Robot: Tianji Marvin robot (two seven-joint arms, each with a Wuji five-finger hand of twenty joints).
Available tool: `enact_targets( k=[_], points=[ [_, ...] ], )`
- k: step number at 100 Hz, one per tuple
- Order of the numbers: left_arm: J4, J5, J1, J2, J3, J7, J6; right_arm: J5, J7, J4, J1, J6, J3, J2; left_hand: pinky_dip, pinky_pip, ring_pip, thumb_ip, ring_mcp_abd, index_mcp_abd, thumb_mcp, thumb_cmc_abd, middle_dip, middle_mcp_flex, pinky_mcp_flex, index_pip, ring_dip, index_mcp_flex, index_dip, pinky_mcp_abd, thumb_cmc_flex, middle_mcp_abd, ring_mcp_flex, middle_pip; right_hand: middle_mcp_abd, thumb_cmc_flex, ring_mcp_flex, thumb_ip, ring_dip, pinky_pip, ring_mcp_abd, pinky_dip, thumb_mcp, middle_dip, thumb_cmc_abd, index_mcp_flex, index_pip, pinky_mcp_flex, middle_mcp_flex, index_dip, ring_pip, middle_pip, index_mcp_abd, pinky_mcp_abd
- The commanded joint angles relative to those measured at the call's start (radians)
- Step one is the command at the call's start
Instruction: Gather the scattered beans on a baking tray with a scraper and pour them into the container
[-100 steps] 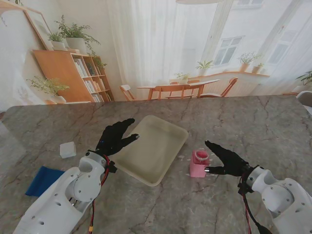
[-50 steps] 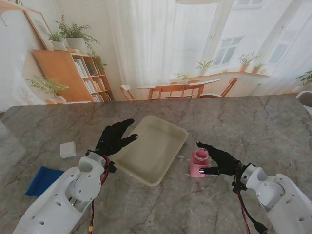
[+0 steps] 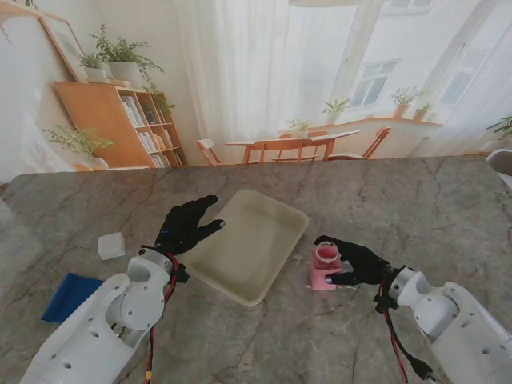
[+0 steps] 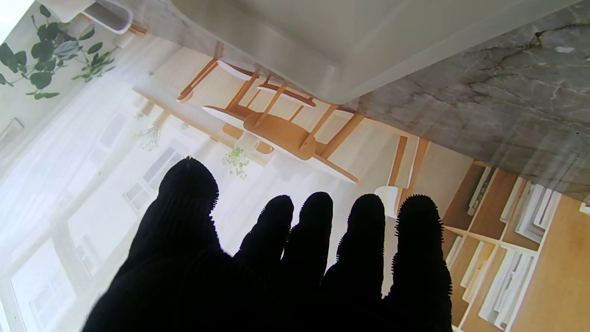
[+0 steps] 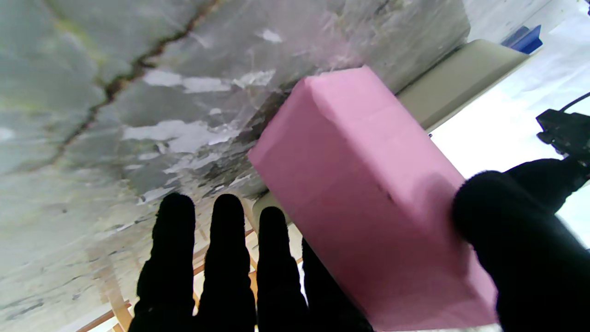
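Note:
A cream baking tray (image 3: 248,240) lies at the table's middle, and I cannot make out any beans on it. My left hand (image 3: 186,226) hovers open at the tray's left rim, fingers spread (image 4: 286,258), with the tray's corner (image 4: 350,41) just ahead. A pink container (image 3: 326,266) stands right of the tray. My right hand (image 3: 352,260) is open around it: the thumb (image 5: 521,249) touches one side of the pink wall (image 5: 368,193), and the straight fingers (image 5: 272,267) lie along the other. A blue scraper-like piece (image 3: 68,294) lies at the near left.
A small white block (image 3: 110,245) sits on the marble left of my left hand. A few pale specks (image 3: 298,258) lie between tray and container. The tray's edge (image 5: 456,78) shows behind the container in the right wrist view.
My right hand has moved left to the pink container and now brackets it with thumb and fingers. The left hand has stayed at the tray's rim.

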Motion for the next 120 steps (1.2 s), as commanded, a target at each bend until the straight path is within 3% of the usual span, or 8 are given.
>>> enact_targets(
  k=[1,25,39,55,65,75,86,120],
  points=[
    [-0.003,0.001,0.005,0.000,-0.001,0.001,0.006,0.013,0.012,0.028,0.002,0.008,-0.012,-0.011,0.017,0.020,0.006,-0.082,-0.023,0.012,-0.022,0.038,0.013,0.012,0.000,0.011,0.006,0.022,0.014,-0.038,0.027,-0.021,0.011,0.001,-0.056,-0.025,0.036,-0.032,0.020,0.011,-0.042,0.020,0.058,0.022,-0.040,0.018,0.037,0.068,0.036,0.037,0.016,0.028,-0.062,0.047],
    [-0.010,0.004,0.015,0.001,-0.012,0.000,0.012,0.039,-0.041,0.084,0.027,0.013,-0.046,-0.028,0.014,0.021,0.007,-0.083,-0.023,0.011,-0.022,0.040,0.014,0.014,0.004,0.012,0.006,0.023,0.014,-0.043,0.037,-0.022,0.014,0.002,-0.226,-0.003,0.169,-0.040,0.038,0.043,-0.122,0.037,0.190,0.039,-0.139,0.148,0.210,0.129,0.242,0.032,0.051,0.114,-0.289,0.038],
    [-0.014,0.009,0.021,0.002,-0.020,-0.001,0.016,0.047,-0.094,0.111,0.037,0.017,-0.062,-0.043,0.012,0.021,0.007,-0.083,-0.025,0.010,-0.023,0.040,0.014,0.015,0.004,0.013,0.006,0.023,0.014,-0.045,0.040,-0.022,0.015,0.002,-0.335,0.016,0.294,-0.039,0.047,0.066,-0.192,0.046,0.238,0.048,-0.169,0.209,0.475,0.193,0.393,-0.078,0.077,0.162,-0.438,0.025],
    [-0.016,0.010,0.026,0.003,-0.026,-0.002,0.015,0.075,-0.137,0.092,0.019,0.048,-0.051,-0.060,0.011,0.021,0.007,-0.083,-0.027,0.008,-0.023,0.039,0.014,0.015,0.005,0.012,0.006,0.022,0.014,-0.047,0.043,-0.023,0.017,0.003,-0.408,0.048,0.398,-0.029,0.054,0.096,-0.245,0.051,0.268,0.059,-0.182,0.299,0.686,0.259,0.523,-0.193,0.112,0.194,-0.556,-0.005],
    [-0.019,0.013,0.029,0.003,-0.029,0.001,0.017,0.082,-0.162,0.052,-0.008,0.068,-0.029,-0.069,0.010,0.021,0.007,-0.083,-0.026,0.009,-0.023,0.039,0.015,0.015,0.004,0.013,0.006,0.023,0.014,-0.047,0.044,-0.025,0.017,0.003,-0.429,0.065,0.459,-0.025,0.072,0.169,-0.271,0.078,0.279,0.065,-0.188,0.357,0.726,0.339,0.589,-0.205,0.153,0.211,-0.592,-0.069],
    [-0.021,0.015,0.032,0.003,-0.031,0.002,0.019,0.078,-0.200,-0.001,-0.043,0.094,-0.002,-0.078,0.010,0.022,0.007,-0.083,-0.028,0.008,-0.023,0.040,0.015,0.016,0.005,0.013,0.007,0.023,0.014,-0.049,0.044,-0.026,0.018,0.003,-0.440,0.106,0.501,-0.144,0.103,0.217,-0.294,0.091,0.284,0.136,-0.236,0.392,0.810,0.381,0.650,-0.351,0.196,0.214,-0.634,-0.095],
    [-0.026,0.017,0.038,0.003,-0.037,0.003,0.021,0.077,-0.250,-0.071,-0.084,0.130,0.027,-0.091,0.009,0.021,0.007,-0.083,-0.030,0.009,-0.024,0.040,0.015,0.016,0.005,0.013,0.007,0.023,0.014,-0.049,0.044,-0.025,0.018,0.003,-0.445,0.149,0.549,-0.191,0.129,0.257,-0.314,0.108,0.292,0.168,-0.285,0.435,0.867,0.424,0.719,-0.403,0.240,0.218,-0.678,-0.109],
    [-0.086,0.056,0.103,0.006,-0.095,0.021,0.057,0.007,-0.440,-0.293,-0.178,0.259,0.072,-0.125,0.007,0.020,0.006,-0.082,-0.034,0.008,-0.024,0.039,0.015,0.017,0.004,0.013,0.007,0.024,0.014,-0.050,0.040,-0.029,0.020,0.003,-0.451,0.231,0.638,-0.196,0.169,0.291,-0.346,0.129,0.328,0.196,-0.360,0.552,0.959,0.498,0.856,-0.472,0.318,0.240,-0.748,-0.118]
  ],
)
